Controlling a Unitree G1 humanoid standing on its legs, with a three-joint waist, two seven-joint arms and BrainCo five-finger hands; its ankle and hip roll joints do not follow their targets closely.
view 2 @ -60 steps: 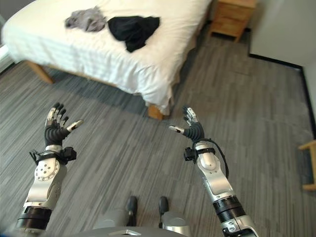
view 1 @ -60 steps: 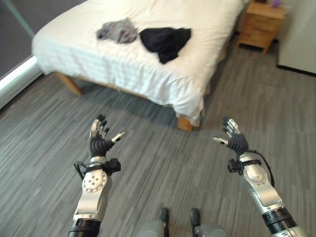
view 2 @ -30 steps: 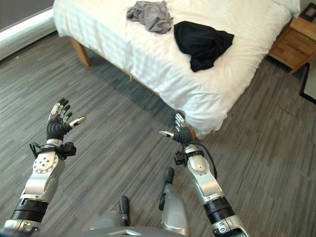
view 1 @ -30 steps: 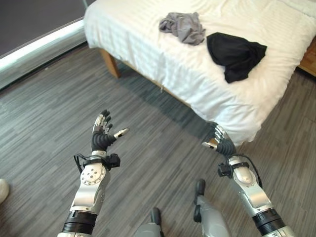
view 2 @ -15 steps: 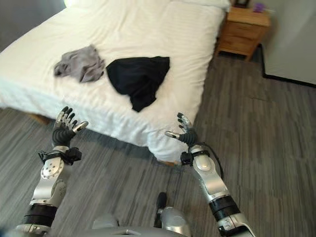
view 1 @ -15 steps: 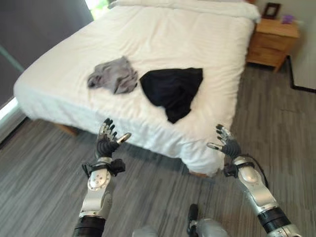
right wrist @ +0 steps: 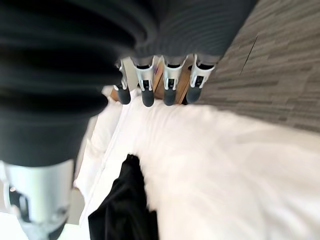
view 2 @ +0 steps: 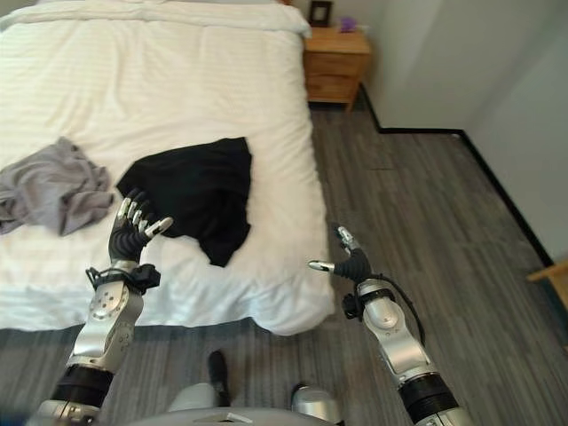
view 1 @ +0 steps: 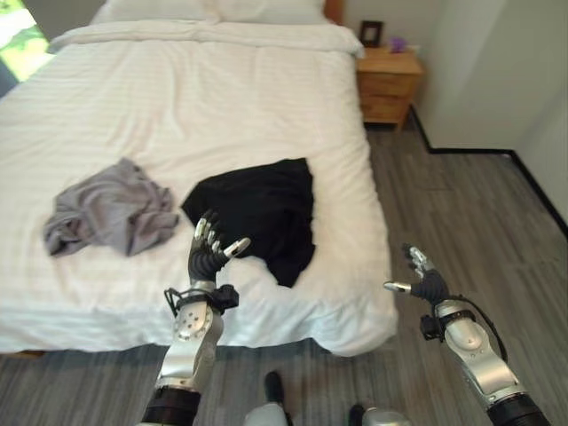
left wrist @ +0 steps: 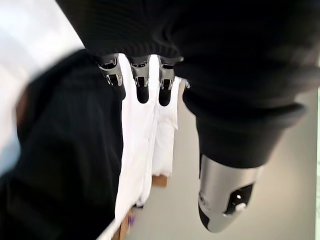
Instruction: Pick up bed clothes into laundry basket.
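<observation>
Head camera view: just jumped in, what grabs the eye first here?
The black garment lies crumpled near the foot edge of the white bed, with a grey garment beside it toward the robot's left. The left robot hand hovers open in front of the black one; the right robot hand is open over the grey floor.

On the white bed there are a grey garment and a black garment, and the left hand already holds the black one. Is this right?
Not quite. The left hand is open and holds nothing; it hovers near the black garment, as the left eye view shows. The grey garment and the white bed are as you say.
</observation>
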